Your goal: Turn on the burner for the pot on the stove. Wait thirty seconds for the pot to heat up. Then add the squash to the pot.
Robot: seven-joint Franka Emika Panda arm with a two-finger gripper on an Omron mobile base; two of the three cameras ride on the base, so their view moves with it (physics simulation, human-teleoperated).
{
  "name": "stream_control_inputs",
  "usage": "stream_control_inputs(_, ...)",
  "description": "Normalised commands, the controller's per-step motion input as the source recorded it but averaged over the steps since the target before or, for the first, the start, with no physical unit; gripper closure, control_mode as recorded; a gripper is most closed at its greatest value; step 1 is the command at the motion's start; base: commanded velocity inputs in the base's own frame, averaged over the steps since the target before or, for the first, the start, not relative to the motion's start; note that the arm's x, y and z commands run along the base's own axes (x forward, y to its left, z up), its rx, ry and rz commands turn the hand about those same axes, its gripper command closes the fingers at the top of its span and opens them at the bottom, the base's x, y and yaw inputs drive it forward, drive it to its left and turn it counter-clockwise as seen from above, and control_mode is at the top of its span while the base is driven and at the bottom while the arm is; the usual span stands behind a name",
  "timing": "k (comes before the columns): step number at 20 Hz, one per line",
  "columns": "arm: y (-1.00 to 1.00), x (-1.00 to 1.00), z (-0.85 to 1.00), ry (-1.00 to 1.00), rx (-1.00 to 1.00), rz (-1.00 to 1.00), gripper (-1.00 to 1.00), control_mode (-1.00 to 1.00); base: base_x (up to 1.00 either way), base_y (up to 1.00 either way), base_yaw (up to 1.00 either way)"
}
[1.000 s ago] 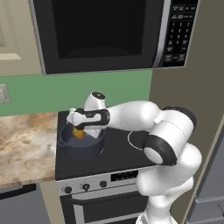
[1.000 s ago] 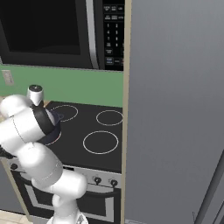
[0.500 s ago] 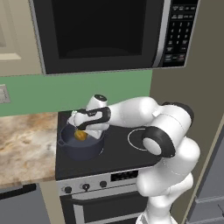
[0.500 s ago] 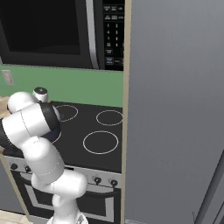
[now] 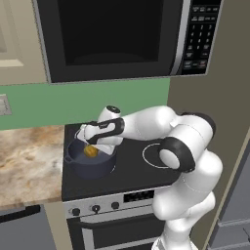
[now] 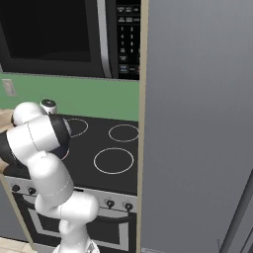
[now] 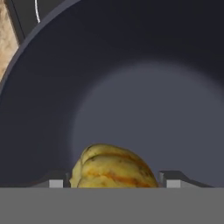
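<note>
The dark blue-grey pot (image 5: 91, 165) stands on the front left of the black glass stove (image 5: 132, 172), covering its burner. My gripper (image 5: 92, 146) reaches down into the pot's mouth from the right and is shut on the squash (image 5: 90, 151), a yellow lump with orange streaks. In the hand view the squash (image 7: 114, 168) sits between my two fingertips (image 7: 56, 182), above the pot's grey floor and curved wall (image 7: 48, 87). In the right base view my own arm hides the pot, and the stove (image 6: 101, 175) shows its white rings.
A black microwave (image 5: 122, 34) hangs over the stove. A marbled counter (image 5: 24, 161) lies to the left, and a tall grey panel (image 6: 197, 123) closes the right side. Small black knobs (image 5: 75, 212) line the silver front panel. A free ring (image 5: 154, 155) lies right of the pot.
The gripper has sunk slightly lower into the pot with the squash in it, and the arm's elbow has swung a little forward and right.
</note>
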Motion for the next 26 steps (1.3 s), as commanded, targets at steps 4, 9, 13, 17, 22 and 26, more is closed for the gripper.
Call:
stream_control_inputs(4, 0.00, 0.00, -0.07, 0.00, 0.00, 0.01, 1.00, -1.00, 0.00, 0.00, 0.00)
stream_control_inputs(9, 0.00, 0.01, -0.09, 0.00, 0.00, 0.00, 1.00, -1.00, 0.00, 0.00, 0.00)
stream_control_inputs(13, 0.00, 0.03, -0.15, 0.00, 0.00, 0.00, 1.00, -1.00, 0.00, 0.00, 0.00)
stream_control_inputs(17, 0.00, 0.01, -0.15, 0.00, 0.00, 0.00, 1.00, -1.00, 0.00, 0.00, 0.00)
stream_control_inputs(22, 0.00, 0.00, -0.15, 0.00, 0.00, 0.01, 1.00, -1.00, 0.00, 0.00, 0.00)
stream_control_inputs(26, 0.00, 0.00, -0.11, 0.00, 0.00, 0.01, 1.00, -1.00, 0.00, 0.00, 0.00)
